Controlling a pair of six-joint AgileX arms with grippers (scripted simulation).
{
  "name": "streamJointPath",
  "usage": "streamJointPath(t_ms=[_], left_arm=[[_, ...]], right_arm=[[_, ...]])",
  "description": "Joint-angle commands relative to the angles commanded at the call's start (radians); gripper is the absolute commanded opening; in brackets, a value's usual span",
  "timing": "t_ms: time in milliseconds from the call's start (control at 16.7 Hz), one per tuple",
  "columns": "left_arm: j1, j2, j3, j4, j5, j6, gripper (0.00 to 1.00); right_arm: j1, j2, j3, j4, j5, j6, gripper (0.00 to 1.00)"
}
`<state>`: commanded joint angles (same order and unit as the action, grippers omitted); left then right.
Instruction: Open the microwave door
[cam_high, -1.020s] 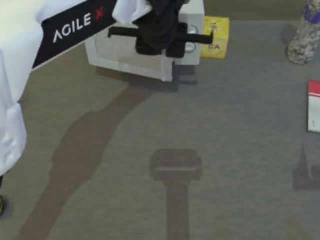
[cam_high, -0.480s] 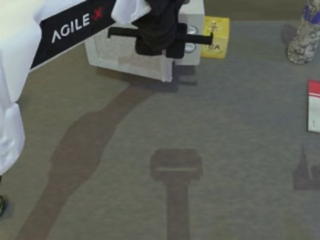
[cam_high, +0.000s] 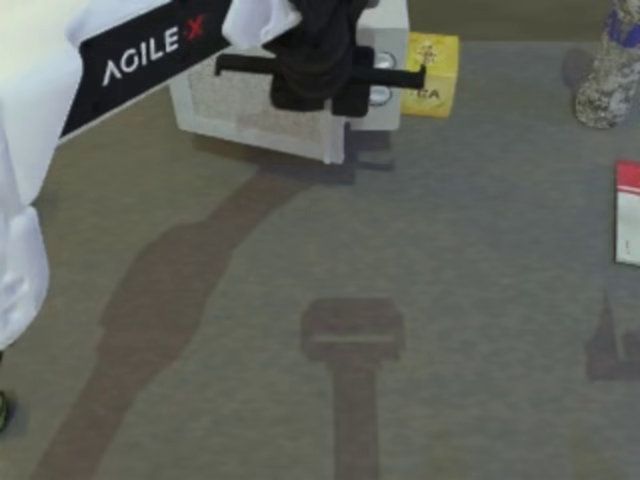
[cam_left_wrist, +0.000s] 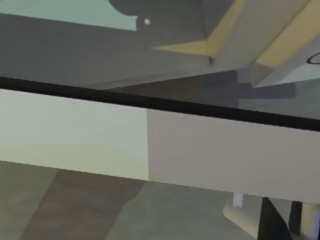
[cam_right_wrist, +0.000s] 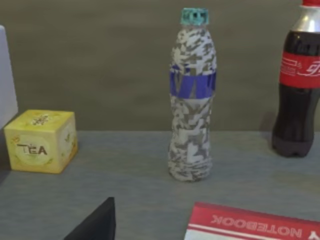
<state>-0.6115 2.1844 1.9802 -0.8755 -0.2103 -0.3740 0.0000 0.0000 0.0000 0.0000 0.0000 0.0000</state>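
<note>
The microwave (cam_high: 300, 100) sat at the upper centre of the top view, against the far edge of the tabletop (cam_high: 450, 280), its white body half hidden under my left arm. The microwave door (cam_high: 255, 115), with its grey speckled window, faced down the frame, and its right edge stood slightly out from the body near the knob panel. The left gripper (cam_high: 318, 80) hung over the microwave's front, just above the door's right end; whether its fingers were spread or closed, I could not tell (the dark wrist covered them from above). The left wrist view showed a pale panel edge under a black strip, very close.

Just right of the microwave stood a yellow tea box (cam_high: 432, 62). At the upper right corner of the top view was a camouflage-patterned bottle (cam_high: 610, 75), and a red notebook (cam_high: 628, 210) lay at the right edge. The right wrist view added a cola bottle (cam_right_wrist: 299, 80). Only a dark tip of the right gripper itself was seen.
</note>
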Motion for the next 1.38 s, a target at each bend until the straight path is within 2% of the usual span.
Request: streamJointPath(t_ms=[600, 1020, 1380], left_arm=[[-0.007, -0.001, -0.002, 0.003, 0.007, -0.002, 0.0], [0.014, -0.091, -0.141, 0.071, 0.05, 0.095, 0.0], [0.015, -0.095, -0.15, 0.074, 0.053, 0.101, 0.0]], right_arm=[[0.0, 0.0, 0.0, 0.0, 0.0, 0.0, 1.0], [0.0, 0.0, 0.0, 0.0, 0.0, 0.0, 1.0], [0.0, 0.0, 0.0, 0.0, 0.0, 0.0, 1.0]])
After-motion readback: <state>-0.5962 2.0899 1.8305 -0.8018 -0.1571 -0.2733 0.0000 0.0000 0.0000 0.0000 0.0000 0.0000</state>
